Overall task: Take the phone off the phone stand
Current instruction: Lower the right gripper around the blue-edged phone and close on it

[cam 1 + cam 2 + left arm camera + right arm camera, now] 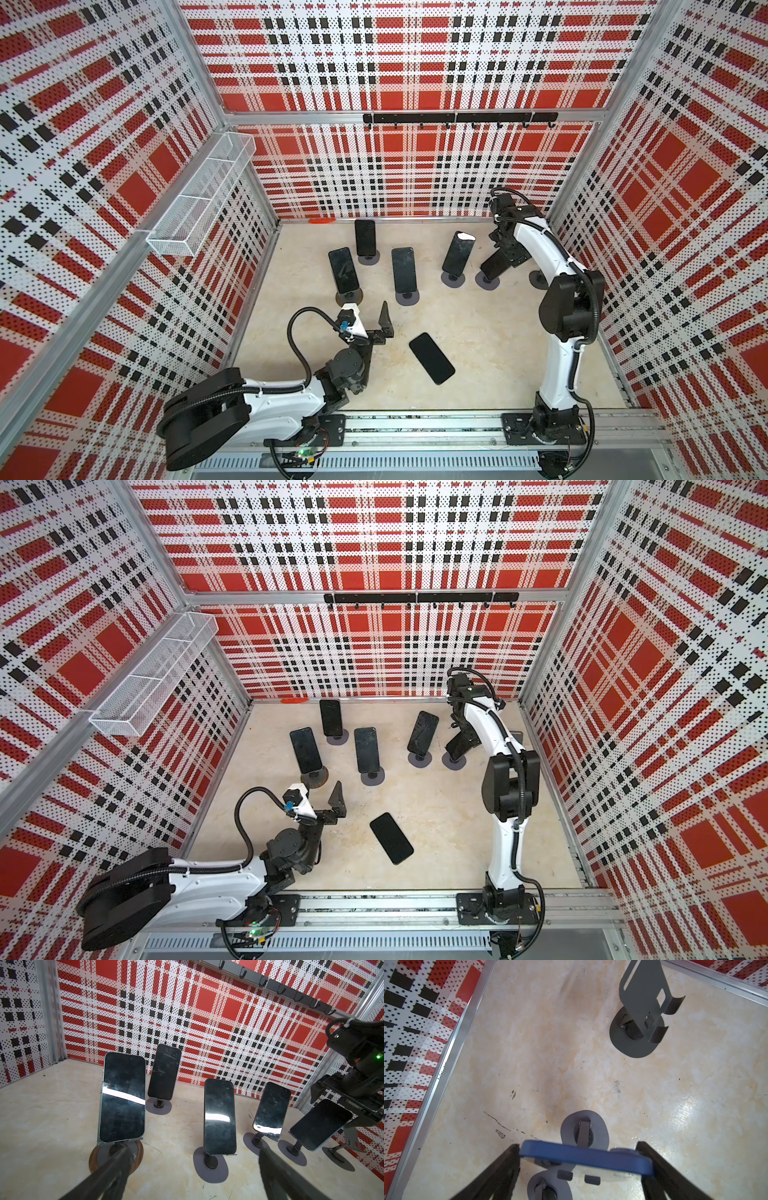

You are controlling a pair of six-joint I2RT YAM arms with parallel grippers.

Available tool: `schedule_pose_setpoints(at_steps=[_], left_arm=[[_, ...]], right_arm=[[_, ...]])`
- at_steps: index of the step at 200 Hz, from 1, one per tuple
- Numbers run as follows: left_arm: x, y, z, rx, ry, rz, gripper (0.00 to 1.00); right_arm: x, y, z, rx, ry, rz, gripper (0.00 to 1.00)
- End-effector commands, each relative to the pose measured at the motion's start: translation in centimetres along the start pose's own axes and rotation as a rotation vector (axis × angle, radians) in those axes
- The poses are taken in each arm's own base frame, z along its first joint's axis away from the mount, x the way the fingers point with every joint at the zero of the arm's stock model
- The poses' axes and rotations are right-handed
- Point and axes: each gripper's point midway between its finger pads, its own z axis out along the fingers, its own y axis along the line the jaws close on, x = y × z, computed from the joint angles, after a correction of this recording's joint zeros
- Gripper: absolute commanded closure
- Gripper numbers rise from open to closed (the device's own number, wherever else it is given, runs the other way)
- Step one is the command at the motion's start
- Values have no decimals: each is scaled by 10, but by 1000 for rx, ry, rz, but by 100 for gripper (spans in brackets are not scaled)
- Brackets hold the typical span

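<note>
At the right of the floor, a dark phone (492, 268) (457, 746) with a blue rim leans on a grey phone stand (487, 282) (454, 762). My right gripper (498, 259) (462, 735) reaches down over its upper end. In the right wrist view the phone's blue top edge (583, 1157) spans the gripper (578, 1146), and both black fingers touch its ends; the stand's base (600, 1132) shows beyond it. The left wrist view shows this phone (321, 1124) under the right gripper (353, 1105). My left gripper (370, 311) (322, 793) (193, 1147) hangs open and empty near the front.
Several other phones stand on stands across the back of the floor (344, 270) (365, 237) (403, 270) (458, 254). One phone (431, 358) (391, 838) lies flat on the floor. An empty stand (643, 1001) (539, 279) sits by the right wall.
</note>
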Motion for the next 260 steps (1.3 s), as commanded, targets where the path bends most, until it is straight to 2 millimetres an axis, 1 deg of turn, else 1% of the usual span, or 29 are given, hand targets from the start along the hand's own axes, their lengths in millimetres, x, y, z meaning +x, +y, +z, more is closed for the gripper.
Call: schedule_pose_setpoints(at_steps=[1,45,79,125,159,168,204,209,237,241,248,252,260], left_arm=[[-6,-4,0,12,-12,-19,2],[-6,-5,0,15,-10,-19,2],[-5,-5,0,13,-9,-17,2],[-5,-5,1,13,-9,-17,2],[-3,-8,1,25,-1,-17,2],[-3,-8,2,20,-1,-14,2],[-5,-6,1,16,-7,-23,2],[-5,-6,0,17,-7,-22,2],[-3,-6,1,17,-4,-17,2],[-3,-6,1,16,-3,-16,2],[-3,-6,2,14,-2,-13,2],[-2,-7,2,16,-1,-12,2],[-2,-7,2,14,-2,-10,2]], right_arm=[[-6,-7,-5,29,-23,13,9],[-10,-8,-6,63,-41,9,10],[-8,-7,-1,67,-36,0,11],[-5,-6,5,83,-28,-12,10],[-3,-7,8,93,-24,-11,11],[-2,-6,8,90,-22,-12,16],[-1,-5,7,86,-26,-17,18],[-2,-5,6,83,-27,-16,21],[-5,-3,1,69,-37,-13,23],[-5,-3,1,67,-38,-12,27],[-5,-3,1,64,-38,-9,28],[-5,-3,0,62,-39,-8,32],[-6,-2,-1,55,-41,-6,33]])
